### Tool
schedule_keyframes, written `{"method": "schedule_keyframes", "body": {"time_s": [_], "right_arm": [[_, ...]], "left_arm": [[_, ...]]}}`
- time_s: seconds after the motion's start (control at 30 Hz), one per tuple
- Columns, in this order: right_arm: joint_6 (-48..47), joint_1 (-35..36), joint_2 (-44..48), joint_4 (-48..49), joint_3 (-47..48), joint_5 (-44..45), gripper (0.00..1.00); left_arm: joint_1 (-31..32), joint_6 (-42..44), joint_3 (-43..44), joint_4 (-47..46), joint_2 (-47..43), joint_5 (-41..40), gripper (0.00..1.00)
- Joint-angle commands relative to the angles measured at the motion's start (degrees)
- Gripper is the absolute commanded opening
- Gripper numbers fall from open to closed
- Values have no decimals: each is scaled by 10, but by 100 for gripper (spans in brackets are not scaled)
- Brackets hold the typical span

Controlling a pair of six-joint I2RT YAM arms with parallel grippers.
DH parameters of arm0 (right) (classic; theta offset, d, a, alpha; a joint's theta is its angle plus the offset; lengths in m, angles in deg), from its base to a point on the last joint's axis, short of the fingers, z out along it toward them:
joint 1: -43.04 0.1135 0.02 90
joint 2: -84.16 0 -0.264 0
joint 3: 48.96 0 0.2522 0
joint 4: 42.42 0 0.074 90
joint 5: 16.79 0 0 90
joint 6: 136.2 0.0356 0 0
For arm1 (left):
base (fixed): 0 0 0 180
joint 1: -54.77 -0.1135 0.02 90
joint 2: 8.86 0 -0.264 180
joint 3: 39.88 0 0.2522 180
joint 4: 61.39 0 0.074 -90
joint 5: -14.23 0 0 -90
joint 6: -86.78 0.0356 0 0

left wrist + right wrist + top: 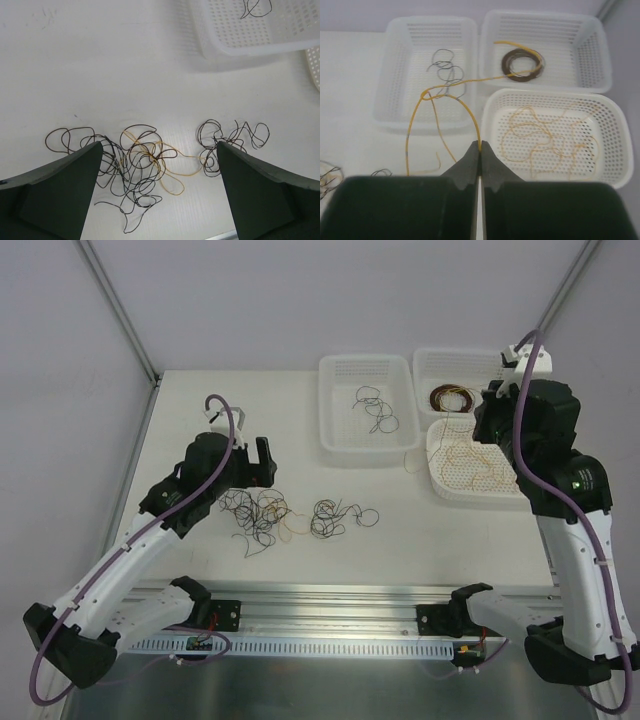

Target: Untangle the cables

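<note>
The right gripper (480, 149) is pinched fully together on a single yellow cable (425, 94). The cable rises from the fingertips, arcs away to the gripper's left and hangs back down in a loose loop. Just ahead and to the right of this gripper lies the basket of tan cables (545, 94). Ahead and to the left is the basket of black cables (385, 75), and farther ahead on the right is the basket with the dark coil (592, 50). A yellow run also heads toward that coil, and I cannot tell whether it is the same strand.

The held cable most likely belongs with the tan ones. The gripper should be over the middle of that basket before letting go, low enough that the trailing loop clears the neighbouring rim and does not drape across two baskets.

The left gripper (159, 146) has its jaws spread wide and holds nothing. It hangs over the main tangle (135, 172) of dark cables on the surface (100, 60). A yellow-tan cable (175, 176) threads out of the tangle toward the finger nearer the baskets, and a smaller dark clump (240, 134) lies just by that finger.

The outer yellow-tan loop looks like the best pick. The jaws should close on that one strand where it lies clear of the dark ones, then lift slowly so the knot can slip rather than tighten.
</note>
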State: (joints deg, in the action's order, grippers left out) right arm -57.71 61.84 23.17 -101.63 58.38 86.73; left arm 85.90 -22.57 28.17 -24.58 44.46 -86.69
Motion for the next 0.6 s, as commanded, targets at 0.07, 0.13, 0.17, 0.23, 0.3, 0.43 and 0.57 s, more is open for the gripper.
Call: {"method": "schedule_keyframes", "body": {"time_s": [0.07, 0.13, 0.17, 0.23, 0.3, 0.43, 0.57], "right_arm": [[-4, -71, -4, 48, -14, 102, 0], [9, -108, -11, 74, -29, 92, 1], [14, -108, -16, 80, -32, 87, 1], [34, -147, -31, 98, -46, 70, 1], [45, -180, -42, 118, -57, 54, 1], [82, -239, -79, 144, -90, 35, 1], [132, -300, -119, 195, -140, -15, 1]], "left_arm": [[-20, 79, 66, 71, 35, 0, 99], [-28, 89, 58, 73, 41, -13, 99], [-34, 89, 52, 70, 43, -13, 99], [-56, 85, 27, 62, 50, 4, 99], [-82, 83, 21, 65, 61, 34, 99], [-102, 83, 12, 66, 68, 9, 99], [-107, 81, 9, 68, 66, 4, 99]]}}
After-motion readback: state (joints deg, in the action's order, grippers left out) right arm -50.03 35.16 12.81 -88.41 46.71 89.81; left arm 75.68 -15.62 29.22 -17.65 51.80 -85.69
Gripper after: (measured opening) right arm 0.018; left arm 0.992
